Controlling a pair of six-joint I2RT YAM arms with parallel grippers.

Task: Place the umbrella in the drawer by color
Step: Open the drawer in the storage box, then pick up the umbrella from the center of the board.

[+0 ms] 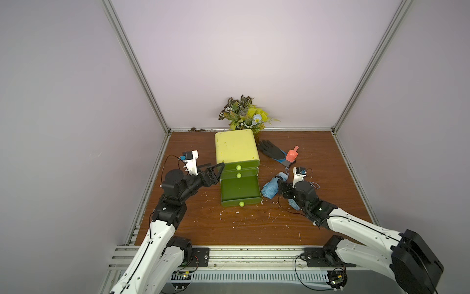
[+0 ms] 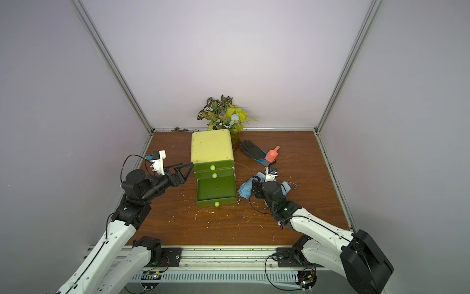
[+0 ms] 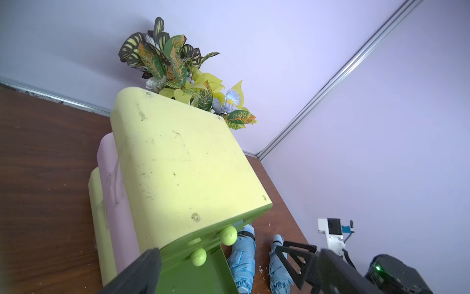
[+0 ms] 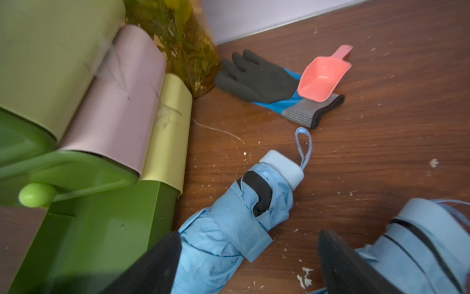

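Observation:
Two folded light-blue umbrellas lie right of the drawer unit [image 1: 235,146]. One umbrella [image 1: 270,189] [image 4: 223,239] rests beside the pulled-out green bottom drawer [image 1: 240,189] [image 2: 216,189]. My right gripper [image 1: 281,187] [image 4: 248,264] is open and low over it, one finger on each side, apart from the fabric. The other umbrella [image 2: 287,189] [image 4: 422,236] lies partly under my right wrist. My left gripper [image 1: 215,167] [image 3: 216,250] hangs open and empty at the unit's upper left front corner. The two upper green drawers are shut.
A black and blue glove [image 1: 272,150] with a pink scoop [image 1: 292,154] on its cuff lies at the back right. A potted plant [image 1: 244,114] stands behind the drawer unit. White crumbs are scattered over the brown table [image 1: 254,229].

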